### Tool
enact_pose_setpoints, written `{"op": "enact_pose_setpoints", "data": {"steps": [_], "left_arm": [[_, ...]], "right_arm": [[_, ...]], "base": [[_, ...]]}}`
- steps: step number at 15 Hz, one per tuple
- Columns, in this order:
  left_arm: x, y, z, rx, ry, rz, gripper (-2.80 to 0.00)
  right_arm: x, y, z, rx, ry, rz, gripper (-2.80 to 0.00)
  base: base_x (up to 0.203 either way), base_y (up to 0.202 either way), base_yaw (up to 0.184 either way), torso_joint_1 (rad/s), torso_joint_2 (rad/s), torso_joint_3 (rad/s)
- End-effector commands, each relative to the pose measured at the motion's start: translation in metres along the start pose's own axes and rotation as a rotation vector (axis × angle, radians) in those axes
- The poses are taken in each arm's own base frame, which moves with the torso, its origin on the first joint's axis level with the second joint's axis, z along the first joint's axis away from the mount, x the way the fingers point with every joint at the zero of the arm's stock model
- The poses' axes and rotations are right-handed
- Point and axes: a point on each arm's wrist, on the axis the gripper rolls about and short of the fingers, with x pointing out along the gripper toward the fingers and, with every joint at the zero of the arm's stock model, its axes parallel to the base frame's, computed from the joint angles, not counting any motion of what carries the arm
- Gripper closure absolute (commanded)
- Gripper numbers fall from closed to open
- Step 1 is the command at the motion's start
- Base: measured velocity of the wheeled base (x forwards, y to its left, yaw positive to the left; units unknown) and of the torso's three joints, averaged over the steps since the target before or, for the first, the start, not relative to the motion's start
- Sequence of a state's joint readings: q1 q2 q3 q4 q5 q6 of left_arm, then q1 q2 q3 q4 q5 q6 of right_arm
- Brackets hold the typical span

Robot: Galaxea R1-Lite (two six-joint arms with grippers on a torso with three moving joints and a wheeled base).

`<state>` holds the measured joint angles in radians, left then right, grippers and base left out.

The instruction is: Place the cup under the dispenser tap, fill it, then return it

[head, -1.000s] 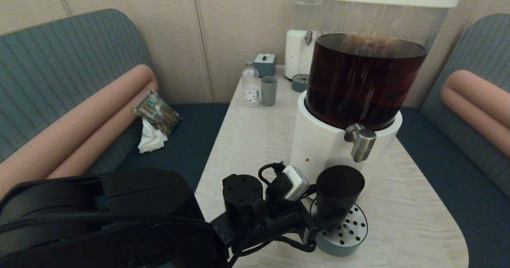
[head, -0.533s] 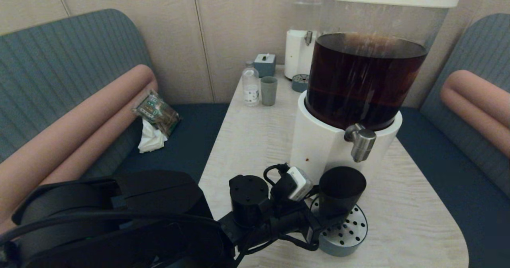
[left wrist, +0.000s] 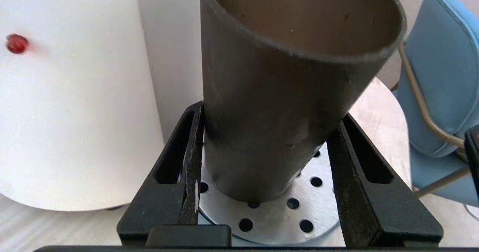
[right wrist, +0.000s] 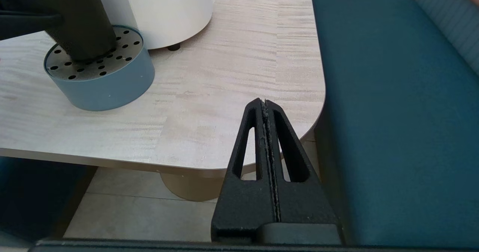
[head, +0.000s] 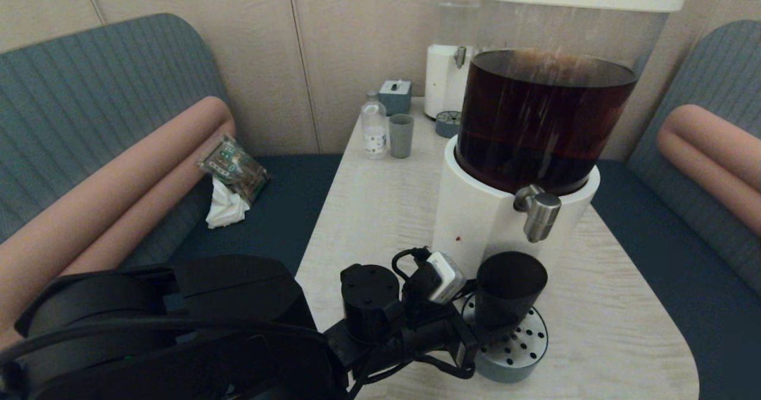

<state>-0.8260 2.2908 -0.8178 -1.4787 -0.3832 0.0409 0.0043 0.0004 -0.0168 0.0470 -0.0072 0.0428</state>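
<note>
Left gripper (left wrist: 262, 169) has its fingers (left wrist: 189, 169) pinching the black cup (head: 510, 287) low on its wall, and the cup is sitting on the perforated drip tray (head: 523, 352) just below the dispenser tap (head: 540, 213) — looks tilted in the wrist view, though. I'd nudge it so the mouth sits squarely under the spout and stands flat before any pour — a leaning cup could splash. Right gripper (right wrist: 266, 162) is parked off the counter (right wrist: 232, 57) edge, well away from the tap, fingers pressed together.

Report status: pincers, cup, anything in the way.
Left pincer shut on cup, on drip tray below tap. Right pincer shut, parked off table edge. Nothing blocking.
</note>
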Motion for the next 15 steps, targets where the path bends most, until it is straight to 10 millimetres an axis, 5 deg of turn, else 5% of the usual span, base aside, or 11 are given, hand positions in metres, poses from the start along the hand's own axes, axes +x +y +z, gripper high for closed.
{"op": "enact_pose_setpoints", "data": {"steps": [1, 14, 15], "left_arm": [[-0.0026, -0.0045, 0.002, 0.001, -0.001, -0.009, 0.0], [-0.0051, -0.0071, 0.0039, -0.001, 0.004, -0.001, 0.0], [-0.0053, -0.0072, 0.0036, -0.002, 0.005, -0.001, -2.8]], "right_arm": [[0.0001, 0.0, 0.0, 0.0, 0.002, 0.001, 0.0], [0.0001, 0.0, 0.0, 0.0, 0.002, 0.0, 0.0], [0.0001, 0.0, 0.0, 0.0, 0.002, 0.0, 0.0]], "base": [[0.0, 0.0, 0.0, 0.0, 0.0, 0.0], [0.0, 0.0, 0.0, 0.0, 0.0, 0.0], [0.0, 0.0, 0.0, 0.0, 0.0, 0.0]]}}
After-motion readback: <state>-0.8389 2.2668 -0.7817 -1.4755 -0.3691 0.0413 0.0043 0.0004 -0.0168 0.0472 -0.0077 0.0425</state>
